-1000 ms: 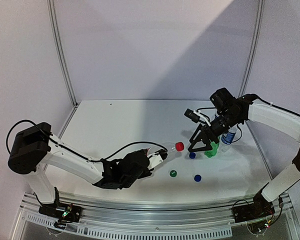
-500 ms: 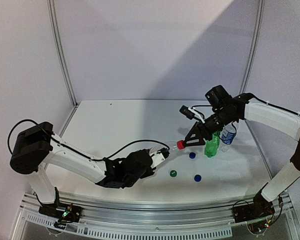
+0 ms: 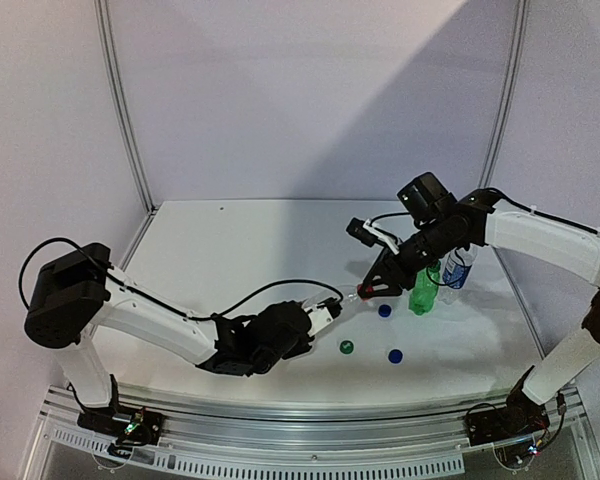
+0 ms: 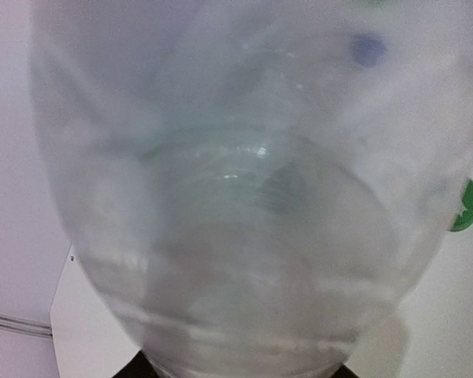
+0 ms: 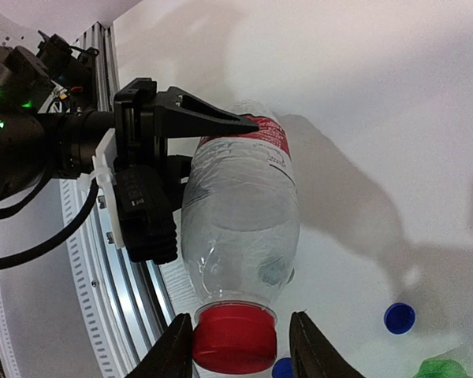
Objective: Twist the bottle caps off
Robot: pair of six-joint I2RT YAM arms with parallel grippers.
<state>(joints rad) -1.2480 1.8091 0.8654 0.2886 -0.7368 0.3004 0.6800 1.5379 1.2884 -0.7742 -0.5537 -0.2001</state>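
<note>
Right wrist: left fingers pinch the red-labelled bottle, text unreadable; right fingers spread around its red cap.

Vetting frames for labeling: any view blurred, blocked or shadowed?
Left wrist: the held bottle fills the lens, blurred and hazy. Right wrist: sharp on the red cap, hard shadows on the table. Top external: sharp, diagonal shadow across the back wall.

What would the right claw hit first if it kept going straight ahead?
The red cap on the clear bottle; it sits between the right gripper's open fingers, seemingly not yet clamped.
</note>
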